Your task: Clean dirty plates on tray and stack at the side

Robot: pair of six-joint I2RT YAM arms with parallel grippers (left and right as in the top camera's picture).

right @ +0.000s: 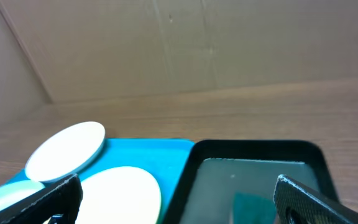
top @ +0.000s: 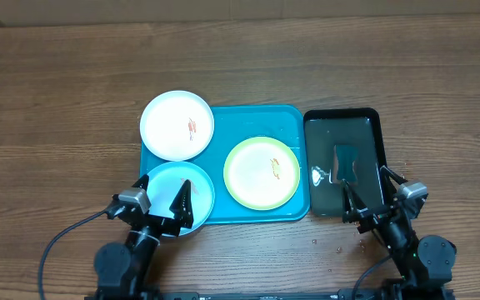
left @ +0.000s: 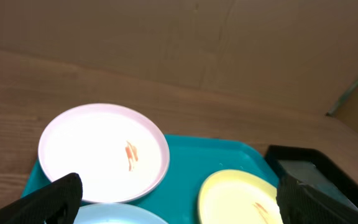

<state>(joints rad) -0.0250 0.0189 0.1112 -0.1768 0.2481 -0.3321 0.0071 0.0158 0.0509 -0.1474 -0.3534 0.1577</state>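
Left hand (left: 179, 193) and right hand (right: 178, 193) are wide open, empty. White plate (top: 177, 125) at 11 o'clock hangs off the tray (top: 286, 121); a bump could tip it.

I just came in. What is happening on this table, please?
The robot holds nothing at this moment. Its left claw is open over the light blue plate, and its right claw is open over the black tray. The white plate and yellow-green plate, both with small smears, also lie on the turquoise tray. No plate is stacked aside yet.
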